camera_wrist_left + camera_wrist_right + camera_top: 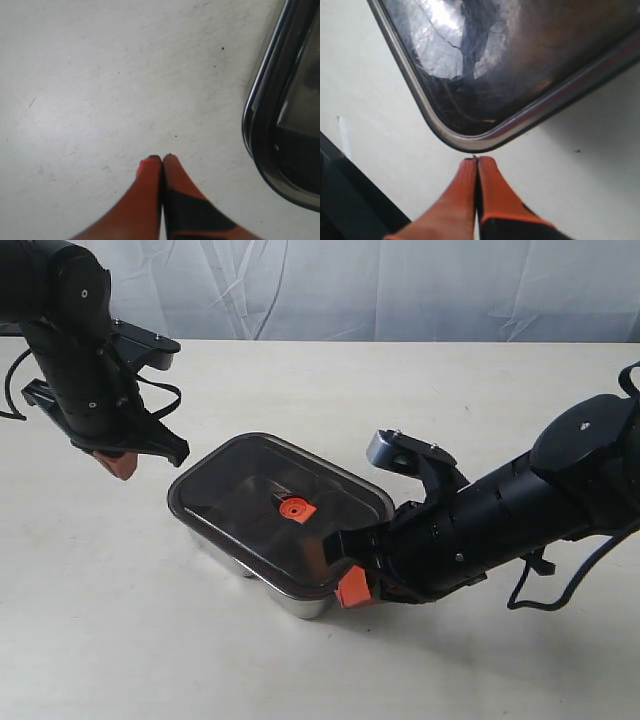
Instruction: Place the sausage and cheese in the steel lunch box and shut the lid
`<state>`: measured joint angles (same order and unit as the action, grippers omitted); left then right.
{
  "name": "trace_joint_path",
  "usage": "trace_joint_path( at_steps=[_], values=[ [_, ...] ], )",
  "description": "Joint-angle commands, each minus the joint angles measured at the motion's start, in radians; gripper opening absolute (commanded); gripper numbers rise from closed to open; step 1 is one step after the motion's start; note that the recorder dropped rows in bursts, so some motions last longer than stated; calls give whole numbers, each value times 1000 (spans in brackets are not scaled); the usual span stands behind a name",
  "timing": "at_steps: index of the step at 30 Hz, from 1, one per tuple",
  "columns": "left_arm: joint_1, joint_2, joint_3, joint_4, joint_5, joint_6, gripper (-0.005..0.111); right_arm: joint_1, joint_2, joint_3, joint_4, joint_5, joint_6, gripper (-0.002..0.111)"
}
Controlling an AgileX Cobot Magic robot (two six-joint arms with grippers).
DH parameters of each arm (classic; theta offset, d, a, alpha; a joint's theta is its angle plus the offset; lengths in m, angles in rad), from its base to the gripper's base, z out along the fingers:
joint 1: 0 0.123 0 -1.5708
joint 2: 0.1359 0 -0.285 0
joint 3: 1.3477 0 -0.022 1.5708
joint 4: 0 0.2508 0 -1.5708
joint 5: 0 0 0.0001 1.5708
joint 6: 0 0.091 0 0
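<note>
- lid (240, 490): dark smoky tint, see-through, with an orange valve (296, 508) at its centre
- steel lunch box (300, 605): shiny silver
- left gripper (118, 464) and right gripper (352, 588): orange fingers, black bodies
- table (300, 380): plain off-white, a few dark specks

Lidded box mid-table, a gripper at either end
The lid (240, 490) covers the steel lunch box (300, 602), barring entry from above. The right gripper (352, 590) crowds the box's near right corner; the left gripper (118, 465) hangs just off its left end. Behind and before the box, the table (420, 390) lies open.
</note>
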<state>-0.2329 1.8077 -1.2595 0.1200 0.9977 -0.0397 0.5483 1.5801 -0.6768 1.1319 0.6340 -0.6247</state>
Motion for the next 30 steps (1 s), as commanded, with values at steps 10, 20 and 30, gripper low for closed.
trace_joint_path(
  at_steps=[10,20,30],
  values=[
    [2,-10,-5,-20,-20,-2,0,0,1,-6,1,-54,-4,-1],
    [2,-10,-7,-61,25,40,0,0,1,-6,-5,-64,-4,-1],
    [2,-10,19,-132,90,105,0,0,1,-6,-11,-12,-4,-1]
  ],
)
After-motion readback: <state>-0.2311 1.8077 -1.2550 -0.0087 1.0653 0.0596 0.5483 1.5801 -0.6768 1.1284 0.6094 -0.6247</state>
